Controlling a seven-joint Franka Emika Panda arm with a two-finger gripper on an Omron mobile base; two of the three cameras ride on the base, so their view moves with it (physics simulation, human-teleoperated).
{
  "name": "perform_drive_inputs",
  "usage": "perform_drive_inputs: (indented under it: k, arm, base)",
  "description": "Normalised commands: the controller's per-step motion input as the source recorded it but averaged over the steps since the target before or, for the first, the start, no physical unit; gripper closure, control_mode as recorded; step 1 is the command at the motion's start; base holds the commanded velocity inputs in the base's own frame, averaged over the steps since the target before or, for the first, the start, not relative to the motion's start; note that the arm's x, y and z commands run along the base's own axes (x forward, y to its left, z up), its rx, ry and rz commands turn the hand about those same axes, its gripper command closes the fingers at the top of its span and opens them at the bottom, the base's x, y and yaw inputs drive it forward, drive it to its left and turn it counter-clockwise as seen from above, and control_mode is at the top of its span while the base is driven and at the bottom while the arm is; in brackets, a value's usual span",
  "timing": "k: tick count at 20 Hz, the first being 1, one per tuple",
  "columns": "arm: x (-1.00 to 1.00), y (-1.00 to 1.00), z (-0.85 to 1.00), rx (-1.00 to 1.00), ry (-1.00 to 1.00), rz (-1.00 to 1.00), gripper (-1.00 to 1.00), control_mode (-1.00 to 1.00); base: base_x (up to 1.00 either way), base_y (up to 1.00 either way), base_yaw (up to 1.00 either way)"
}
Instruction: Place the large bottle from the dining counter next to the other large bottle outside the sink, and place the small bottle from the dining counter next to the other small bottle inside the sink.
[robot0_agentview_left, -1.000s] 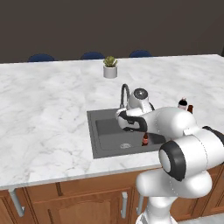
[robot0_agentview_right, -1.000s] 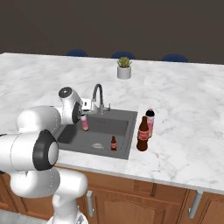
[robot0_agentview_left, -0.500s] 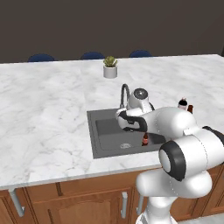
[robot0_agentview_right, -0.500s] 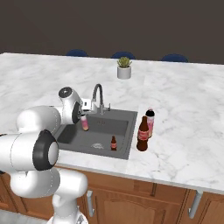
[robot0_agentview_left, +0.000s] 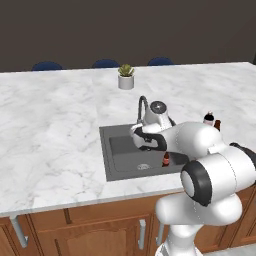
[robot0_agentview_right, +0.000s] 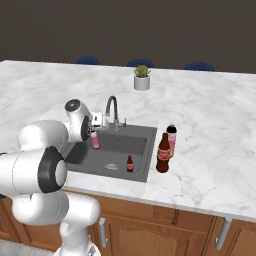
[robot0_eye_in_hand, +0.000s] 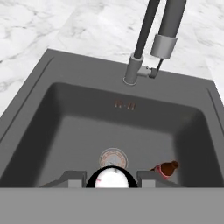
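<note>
A pale small bottle (robot0_agentview_right: 94, 140) with a reddish band is held upright in the narrowly closed pincer (robot0_agentview_right: 93, 135) over the left part of the sink (robot0_agentview_right: 142, 135), below the curved tap (robot0_agentview_right: 112, 111). In the hand view, the round cap of this bottle (robot0_eye_in_hand: 112, 178) is seen from above between the two fingertips (robot0_eye_in_hand: 70, 177), straight over the drain (robot0_eye_in_hand: 113, 157) at the middle of the basin floor.

A second small bottle (robot0_agentview_right: 130, 163), dark with a reddish band, is seen standing on the sink floor near the front wall, towards the right half of the basin; in the hand view it (robot0_eye_in_hand: 166, 169) is seen just right of the held bottle, apart from it.

On the surface (robot0_agentview_right: 210, 120), just outside the right rim of the sink, a tall dark-brown bottle (robot0_agentview_right: 163, 153) with a red label is placed upright. A pink-labelled bottle (robot0_agentview_right: 171, 140) with a dark cap is set just beside it, a little farther from the front edge. From the left base view, their tops (robot0_agentview_left: 209, 119) are glimpsed behind the arm.

A small potted plant (robot0_agentview_right: 142, 77) is placed towards the far edge of the surface, well apart from the sink.
</note>
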Motion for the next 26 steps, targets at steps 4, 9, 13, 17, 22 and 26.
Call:
perform_drive_inputs:
  k: [4, 9, 13, 17, 22, 26]
  arm:
    - [0.13, 0.16, -0.07, 0.0, 0.0, 0.0, 1.0, -1.0]
    - [0.08, 0.1, -0.18, 0.0, 0.0, 0.01, 1.0, -1.0]
    - [0.0, 0.06, -0.19, 0.0, 0.0, 0.02, 1.0, -1.0]
    - [0.0, 0.01, -0.14, 0.0, 0.0, 0.02, 1.0, -1.0]
    - [0.0, 0.0, -0.03, 0.0, -0.01, 0.01, 1.0, -1.0]
    - [0.0, 0.0, -0.2, 0.0, 0.0, 0.0, 1.0, -1.0]
  base:
    - [0.0, 0.0, 0.0]
    - [0.0, 0.0, 0.0]
    - [0.0, 0.0, 0.0]
    - [0.0, 0.0, 0.0]
    - [0.0, 0.0, 0.0]
    - [0.0, 0.0, 0.0]
